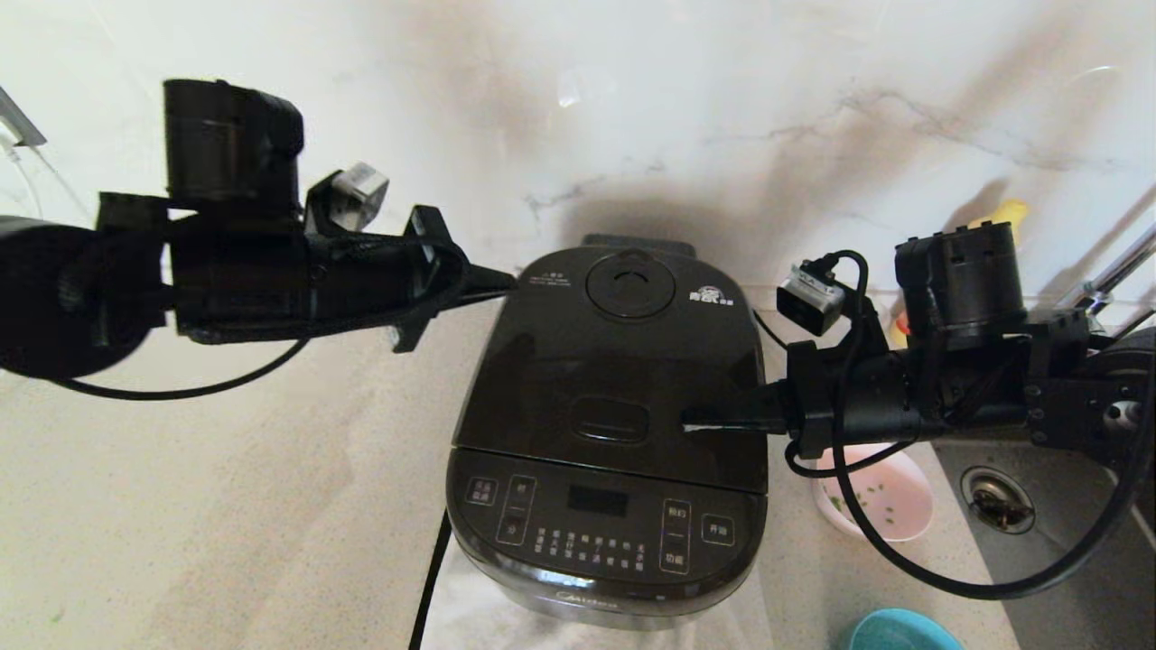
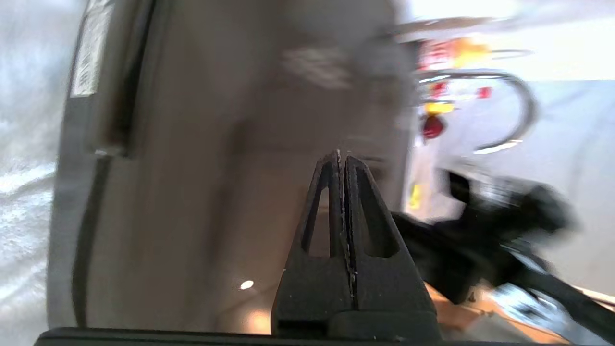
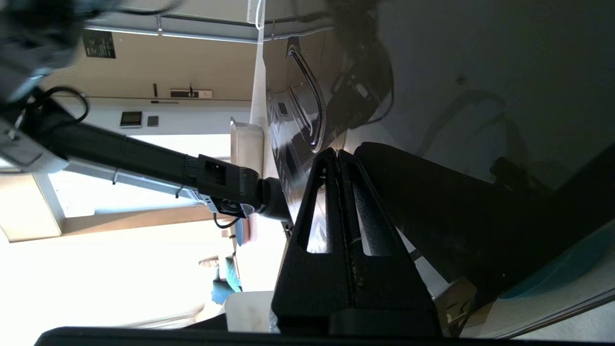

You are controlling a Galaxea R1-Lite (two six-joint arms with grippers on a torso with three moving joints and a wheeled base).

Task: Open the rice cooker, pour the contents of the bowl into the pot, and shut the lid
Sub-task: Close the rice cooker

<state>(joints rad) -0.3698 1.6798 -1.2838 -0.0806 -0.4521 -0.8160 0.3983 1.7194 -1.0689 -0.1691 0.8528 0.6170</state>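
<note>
The rice cooker (image 1: 607, 433) stands on the desk (image 1: 226, 506) between the two arms, its lid (image 1: 614, 361) shut down flat, so the pot is out of sight. It looks like a heavy, stiff appliance with a glossy, slippery shell; I would not expect a pinch on the smooth top to hold, and the place to work seems to be the oval release button (image 1: 610, 420), pushed rather than gripped, with the lid probably springing up on its hinge afterwards. The right pincer (image 1: 688, 422) has its fingers pressed together, empty, with the tip just beside that button, over the lid's right side. The left pincer (image 1: 508, 283), also pressed together and holding nothing, points at the lid's far left corner, well away from the button. The pink bowl (image 1: 890, 495) sits below the right arm, beside the sink (image 1: 1039, 542). The head view alone shows both arms, the front panel and the bowl; the right wrist view shows the button's rim close ahead of the fingertips and the left arm beyond; the left wrist view gives a blurred view of the cooker and the right arm beyond.
</note>
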